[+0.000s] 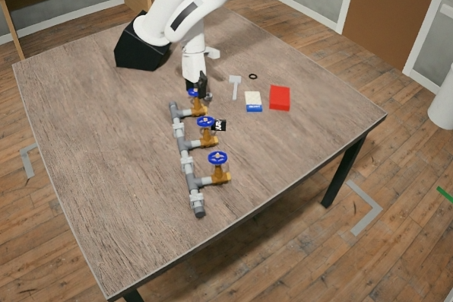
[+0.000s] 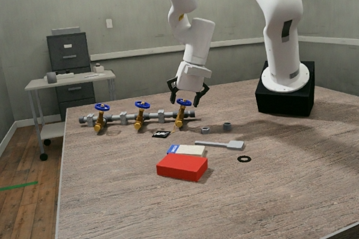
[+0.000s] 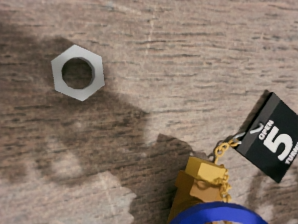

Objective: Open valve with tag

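Observation:
A grey pipe [image 2: 132, 117] carries three brass valves with blue handwheels. The valve nearest the robot base [image 2: 181, 111] has a black tag [image 2: 160, 133] chained to it. In the wrist view the tag [image 3: 270, 137] reads "OPEN 5 TURNS" and its chain runs to the brass body [image 3: 202, 187]. My gripper [image 2: 185, 99] is open, with a finger on either side of that valve's handwheel [image 2: 184, 102] and apart from it. It also shows in the top view [image 1: 197, 88]. The middle valve [image 2: 141, 114] and the far valve [image 2: 100, 116] stand untouched.
A hex nut [image 2: 205, 130] and a grey bushing [image 2: 227, 126] lie just beside the tagged valve. A grey flat tool [image 2: 221, 144], a black ring [image 2: 244, 156], a white and blue box [image 2: 187, 150] and a red box [image 2: 182, 167] lie nearer the front.

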Robot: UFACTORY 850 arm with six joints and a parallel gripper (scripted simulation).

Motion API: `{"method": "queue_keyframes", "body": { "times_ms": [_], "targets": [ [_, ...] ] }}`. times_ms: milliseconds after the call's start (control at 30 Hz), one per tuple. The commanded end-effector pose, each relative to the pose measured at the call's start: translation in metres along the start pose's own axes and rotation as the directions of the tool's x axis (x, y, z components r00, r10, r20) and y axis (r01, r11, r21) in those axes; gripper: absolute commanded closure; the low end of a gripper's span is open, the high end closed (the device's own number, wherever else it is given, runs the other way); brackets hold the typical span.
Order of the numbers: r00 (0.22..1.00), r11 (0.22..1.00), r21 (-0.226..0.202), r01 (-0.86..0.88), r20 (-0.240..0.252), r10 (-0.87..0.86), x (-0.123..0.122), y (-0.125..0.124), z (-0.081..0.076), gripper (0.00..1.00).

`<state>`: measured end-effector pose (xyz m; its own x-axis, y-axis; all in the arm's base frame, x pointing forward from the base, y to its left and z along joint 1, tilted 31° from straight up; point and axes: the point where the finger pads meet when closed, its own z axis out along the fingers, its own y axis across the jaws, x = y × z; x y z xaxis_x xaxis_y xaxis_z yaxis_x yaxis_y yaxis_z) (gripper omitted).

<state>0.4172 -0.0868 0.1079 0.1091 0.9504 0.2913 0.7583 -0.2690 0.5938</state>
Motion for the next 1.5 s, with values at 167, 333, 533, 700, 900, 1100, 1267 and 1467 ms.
{"method": "queue_keyframes", "body": {
  "times_ms": [167, 333, 533, 700, 900, 1100, 1267, 1467],
  "targets": [
    [1.000, 1.000, -0.001, -0.011, 0.000, 0.011, -0.0001, 0.0004, -0.0001, 0.00],
    [0.997, 0.997, -0.001, -0.081, 0.000, 0.081, -0.0001, 0.0004, -0.0001, 0.00],
    [0.960, 0.960, -0.001, -0.280, 0.000, 0.280, -0.0001, 0.0004, -0.0001, 0.00],
    [0.906, 0.906, -0.001, -0.424, 0.000, 0.424, -0.0001, 0.0004, -0.0001, 0.00],
    [0.738, 0.738, -0.005, -0.674, 0.000, 0.674, -0.0001, 0.0004, -0.0001, 0.00],
    [0.533, 0.533, -0.016, -0.846, -0.003, 0.846, -0.0001, 0.0004, -0.0001, 0.00],
    [0.342, 0.342, -0.021, -0.939, -0.008, 0.940, -0.0001, 0.0004, -0.0001, 0.00],
    [0.095, 0.094, -0.029, -0.995, -0.018, 0.995, -0.0001, 0.0004, -0.0001, 0.00]
  ]
}}
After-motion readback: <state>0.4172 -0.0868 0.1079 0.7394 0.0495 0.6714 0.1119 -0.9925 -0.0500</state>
